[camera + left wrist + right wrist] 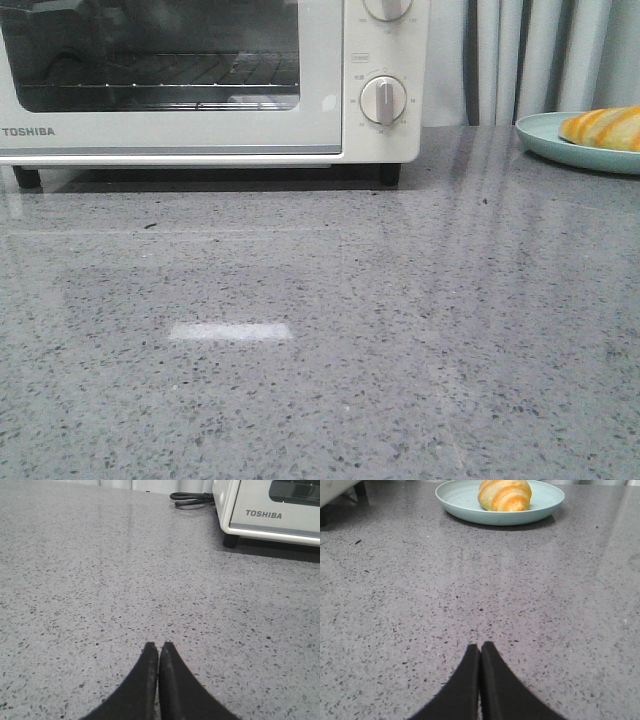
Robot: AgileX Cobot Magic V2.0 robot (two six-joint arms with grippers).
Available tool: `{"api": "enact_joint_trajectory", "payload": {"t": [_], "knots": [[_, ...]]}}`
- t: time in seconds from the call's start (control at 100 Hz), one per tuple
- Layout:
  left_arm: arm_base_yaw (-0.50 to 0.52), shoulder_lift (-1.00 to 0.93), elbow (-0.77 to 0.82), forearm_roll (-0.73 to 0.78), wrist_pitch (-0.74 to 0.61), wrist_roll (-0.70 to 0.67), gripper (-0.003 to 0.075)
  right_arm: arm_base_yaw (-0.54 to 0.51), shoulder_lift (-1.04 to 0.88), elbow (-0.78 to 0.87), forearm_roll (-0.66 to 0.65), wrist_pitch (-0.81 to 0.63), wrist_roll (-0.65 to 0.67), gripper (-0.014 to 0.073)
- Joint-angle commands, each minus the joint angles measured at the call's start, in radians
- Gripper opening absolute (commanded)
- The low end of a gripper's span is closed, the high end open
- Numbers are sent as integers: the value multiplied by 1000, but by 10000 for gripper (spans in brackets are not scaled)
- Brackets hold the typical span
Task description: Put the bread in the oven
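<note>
The white Toshiba oven [200,130] stands at the back left of the grey counter, its glass door closed, a wire rack behind the glass. Its corner also shows in the left wrist view [270,515]. The bread [603,128], golden-orange with pale stripes, lies on a pale green plate [545,140] at the back right; both show in the right wrist view, the bread [504,494] on the plate [460,500]. My left gripper [159,645] is shut and empty over bare counter. My right gripper [480,646] is shut and empty, well short of the plate. Neither gripper shows in the front view.
A black power cord [190,499] lies coiled beside the oven. Two round dials [384,100] sit on the oven's right panel. Grey curtains [540,55] hang behind the counter. The oven stands on black feet [389,174].
</note>
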State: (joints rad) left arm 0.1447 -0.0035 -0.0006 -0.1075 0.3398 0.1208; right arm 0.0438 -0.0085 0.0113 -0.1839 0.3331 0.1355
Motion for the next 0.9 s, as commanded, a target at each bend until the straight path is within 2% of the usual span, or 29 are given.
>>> {"api": "enact_joint_trajectory", "payload": {"t": [0.0, 0.79, 0.89], "knots": [[-2, -31, 24, -5, -52, -9, -21, -7, -21, 12, -4, -35, -7, -59], [-2, -31, 24, -3, -52, -9, -21, -7, -21, 12, -6, -37, -7, -59], [-2, -31, 24, 27, -68, -8, -21, -7, -21, 12, -81, -74, -7, -59]]}}
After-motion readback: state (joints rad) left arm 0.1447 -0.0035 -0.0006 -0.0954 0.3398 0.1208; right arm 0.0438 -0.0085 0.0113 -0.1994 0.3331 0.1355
